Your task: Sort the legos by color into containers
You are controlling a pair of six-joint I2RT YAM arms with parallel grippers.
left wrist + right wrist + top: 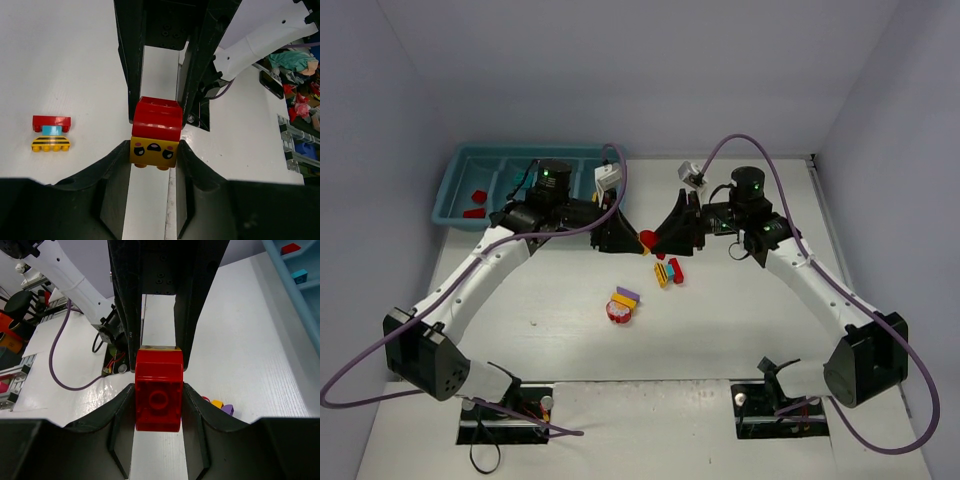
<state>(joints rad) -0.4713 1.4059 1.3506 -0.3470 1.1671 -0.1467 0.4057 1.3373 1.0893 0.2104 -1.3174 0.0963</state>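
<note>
As left tool, right tool pinch stack, tray seemingly apart

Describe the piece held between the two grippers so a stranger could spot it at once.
Look to the middle of the white table, where both arms meet. Between the left gripper and the right gripper sits a two-brick stack, a red brick joined to a yellow one. Unlike the loose stacks nearby, its yellow brick has a printed face.

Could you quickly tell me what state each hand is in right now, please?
Left hand: closed on the yellow brick.
Right hand: closed on the red brick joined to it.
</note>
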